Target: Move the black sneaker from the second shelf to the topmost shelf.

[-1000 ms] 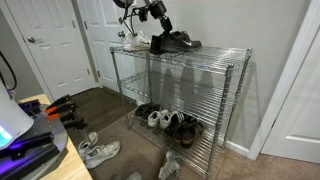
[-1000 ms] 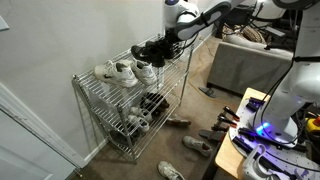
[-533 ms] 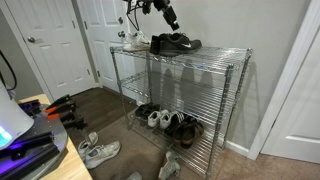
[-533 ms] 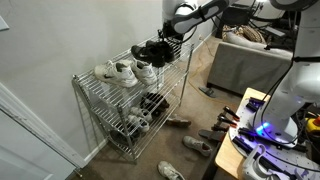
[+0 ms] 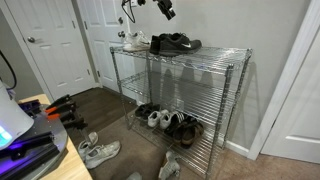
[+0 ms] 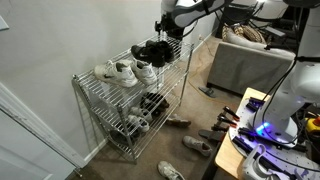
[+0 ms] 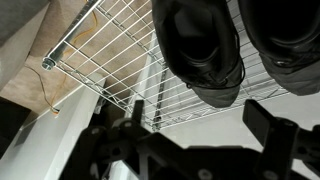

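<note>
The black sneaker point(image 5: 165, 43) point(image 6: 160, 48) lies on the topmost shelf point(image 5: 215, 50) point(image 6: 180, 62) of the chrome rack, close beside another black shoe point(image 5: 187, 43). My gripper point(image 5: 166, 11) point(image 6: 171, 28) hangs a little above it, open, with nothing between its fingers. In the wrist view the black sneaker point(image 7: 200, 45) fills the upper middle on the wire grid point(image 7: 105, 55), and my gripper point(image 7: 200, 130) shows as two dark fingers spread wide below it. The second shelf point(image 5: 190, 92) is bare where it shows.
White sneakers point(image 5: 133, 42) point(image 6: 118, 71) sit on the top shelf too. Several shoes point(image 5: 170, 122) point(image 6: 140, 112) fill the lowest tier. Loose shoes point(image 5: 98, 151) point(image 6: 197, 143) lie on the floor. A door point(image 5: 55, 45) and a couch point(image 6: 245, 60) stand nearby.
The gripper has let go of the black sneaker on the top shelf, opened wide and risen clear of it. The sneaker stays where it was set.
</note>
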